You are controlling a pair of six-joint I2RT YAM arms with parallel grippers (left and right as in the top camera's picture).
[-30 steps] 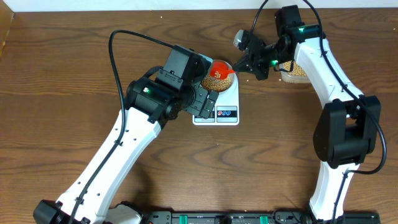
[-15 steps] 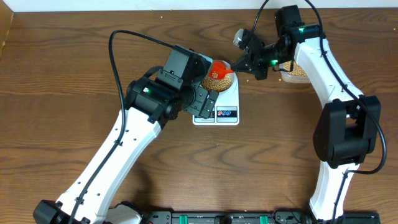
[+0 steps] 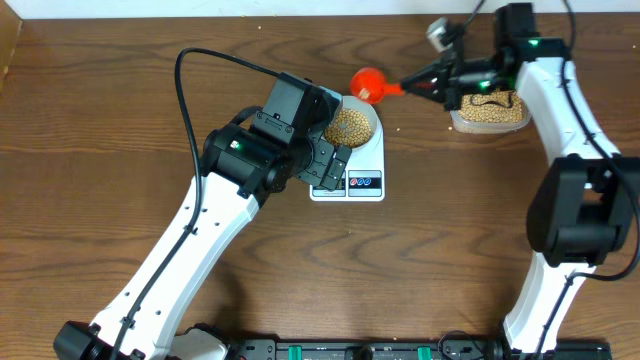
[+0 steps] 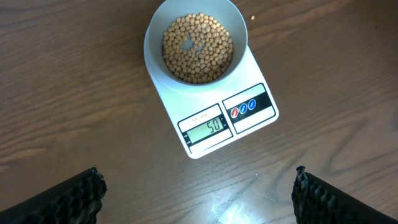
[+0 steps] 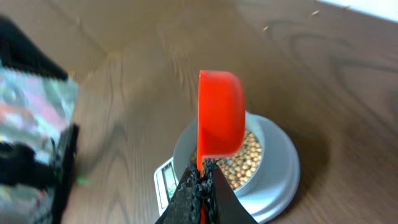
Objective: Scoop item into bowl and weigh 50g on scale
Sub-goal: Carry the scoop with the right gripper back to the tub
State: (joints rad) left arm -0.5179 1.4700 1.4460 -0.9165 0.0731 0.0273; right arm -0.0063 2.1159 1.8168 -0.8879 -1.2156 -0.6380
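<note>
Red scoop point(image 5: 221, 115) pinched by right gripper point(image 5: 200, 182); left gripper point(image 4: 196, 186) spread wide.

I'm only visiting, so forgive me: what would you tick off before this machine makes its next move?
1. Scale display reads 50: ok.
2. Bowl sits on the scale with the beans inside: ok.
3. Red scoop is off to the side of the bowl, not over it: ok.
4. Right end effector is shut on the scoop's handle: ok.
5. Left end effector is open, holding nothing: ok.
</note>
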